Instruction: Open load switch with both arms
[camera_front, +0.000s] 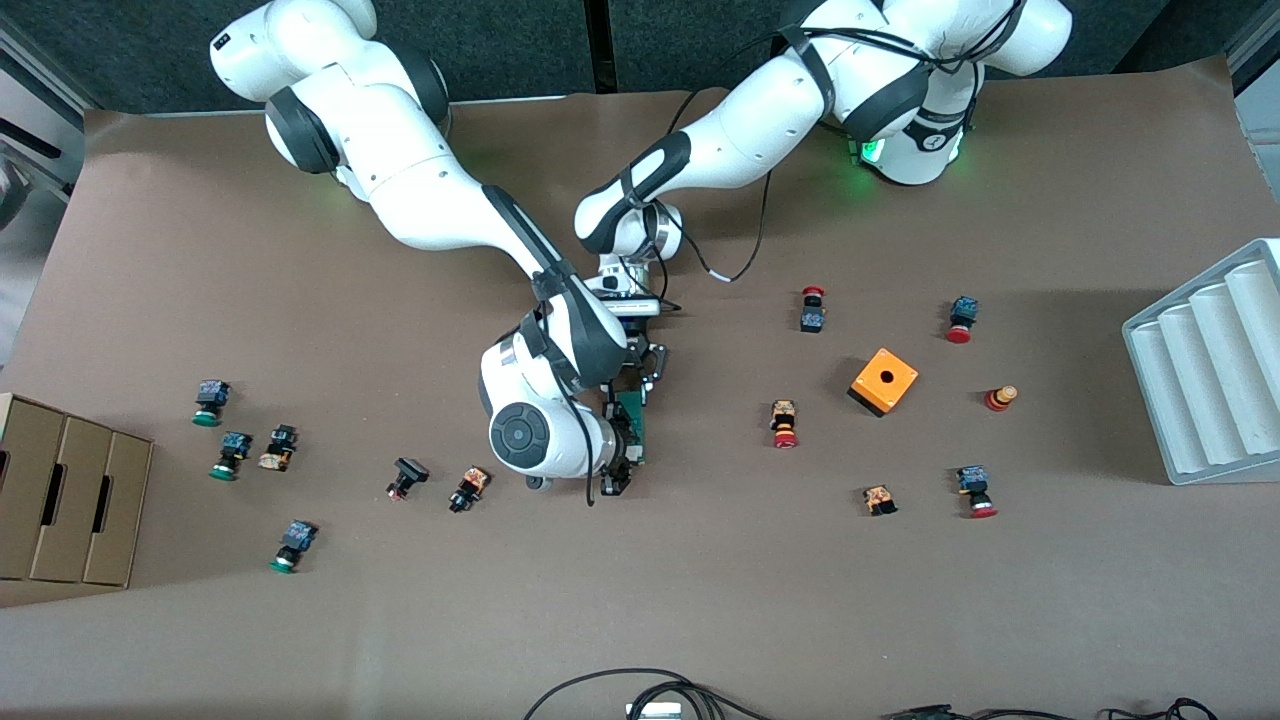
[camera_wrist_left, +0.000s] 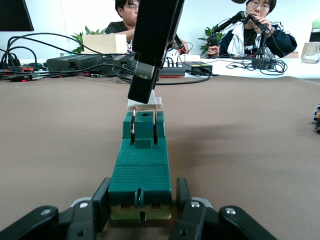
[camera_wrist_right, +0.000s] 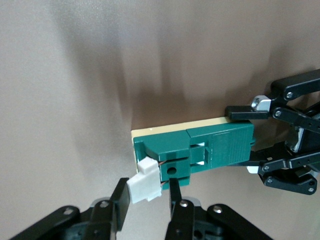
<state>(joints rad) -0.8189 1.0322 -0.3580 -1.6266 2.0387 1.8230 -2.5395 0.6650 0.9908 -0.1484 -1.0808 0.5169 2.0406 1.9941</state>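
A: Left fingers (camera_wrist_left: 102, 197) first. They clamp one end of the load switch (camera_wrist_left: 141, 172), one finger on each long side, flat to the tabletop (camera_wrist_left: 250, 150).

B: Agreed. Right fingers (camera_wrist_right: 120, 200)?

A: Narrowed around the white lever (camera_wrist_right: 145, 187) at the switch's other end, one finger on each side of it. Whether they press on it yet, I cannot tell.

B: Reason for the split, as I judge it: left gripper (camera_wrist_left: 141, 210) anchors the body so it cannot skid, right gripper (camera_wrist_right: 147, 202) swings the lever open.

A: Location: the switch lies near the middle of the tabletop, well in from every edge, mostly hidden under the right arm (camera_front: 540, 400) in the front view. Left arm (camera_front: 640, 200) reaches in from its base corner.

B: Surroundings?

A: Push buttons scattered toward both ends; nearest is the orange-black button (camera_front: 468, 488), near but apart from the switch. Orange box (camera_front: 884, 382) is well apart toward the left arm's end. Grey tray (camera_front: 1210, 370) and cardboard box (camera_front: 70, 490) sit at opposite edges.

B: Obstructions?

A: None at the switch. Only risk, in my judgement: the two wrists are close together.
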